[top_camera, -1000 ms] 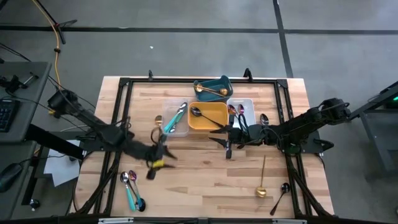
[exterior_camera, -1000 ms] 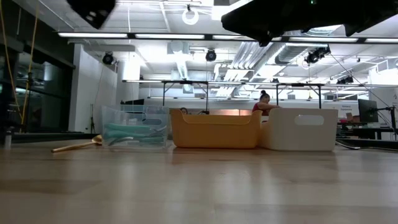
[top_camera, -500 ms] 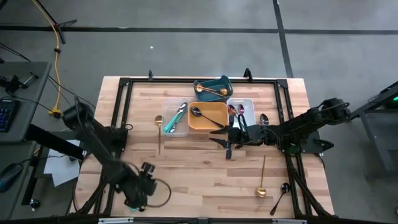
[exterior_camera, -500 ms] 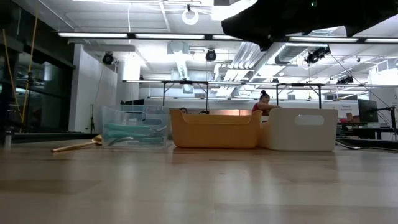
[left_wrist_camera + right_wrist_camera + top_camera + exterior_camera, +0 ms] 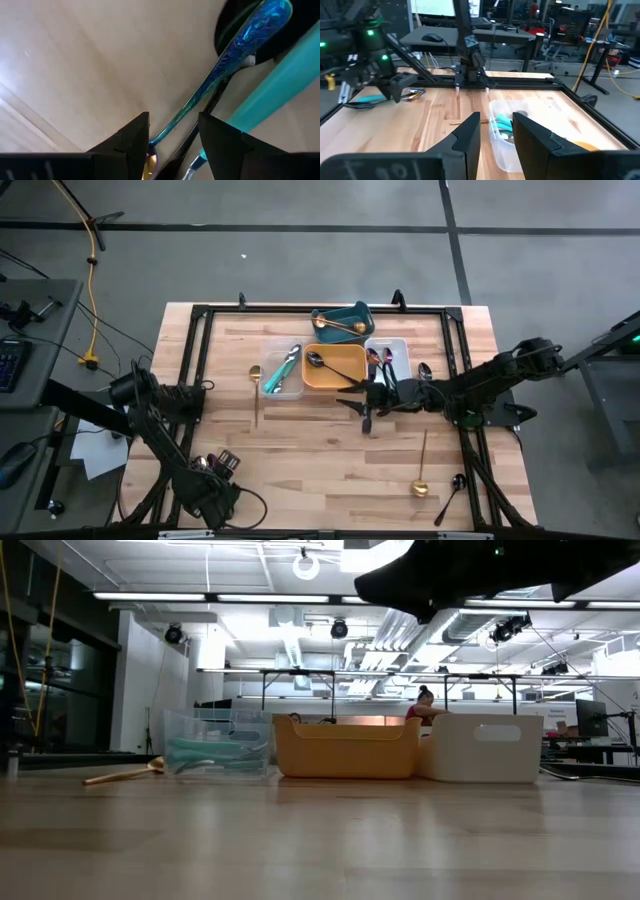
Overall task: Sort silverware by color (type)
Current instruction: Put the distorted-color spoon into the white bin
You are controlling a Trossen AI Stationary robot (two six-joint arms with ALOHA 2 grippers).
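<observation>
The silverware lies scattered. A small pile sits at the table's near left corner. My left gripper hangs over it, pointing down and open. In the left wrist view its fingers stand on either side of an iridescent blue-purple spoon's neck. A teal handle and a dark one lie beside it. I cannot tell whether the fingers touch the spoon. My right gripper waits level and open near the orange tray, with nothing between its fingers.
At the far middle stand a clear tray with teal utensils, a white tray and a teal tray holding two gold spoons. Loose on the wood are gold spoons and a black spoon. Dark frame rails edge the table.
My left gripper has swung from beside the clear tray toward the near left corner. It has gone down and tipped over until it points down at the pile, staying open. My right gripper has kept still.
</observation>
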